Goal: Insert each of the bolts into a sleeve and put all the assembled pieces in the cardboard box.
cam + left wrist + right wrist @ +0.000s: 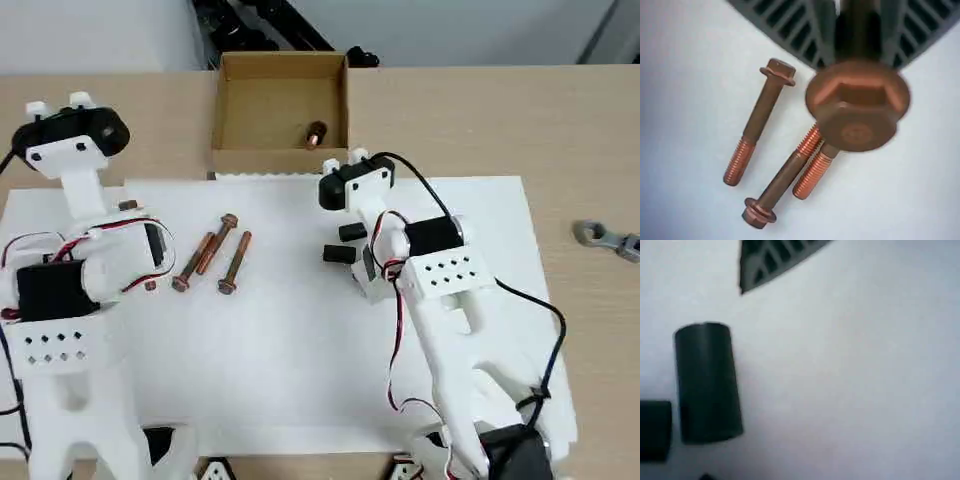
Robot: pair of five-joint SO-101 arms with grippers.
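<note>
A copper bolt points head-first at the camera, its shaft clamped between the left gripper's fingers. Beyond, three bolts lie near the white sheet's left edge. Two black sleeves lie near the right gripper; whether that one is open I cannot tell. One assembled piece lies in the cardboard box.

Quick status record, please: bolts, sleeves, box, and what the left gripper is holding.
left gripper: shut on a bolt, head toward its camera
loose bolts: three, lying on the white mat
sleeves: two black ones on the mat beside the right arm
box: one assembled piece inside
</note>
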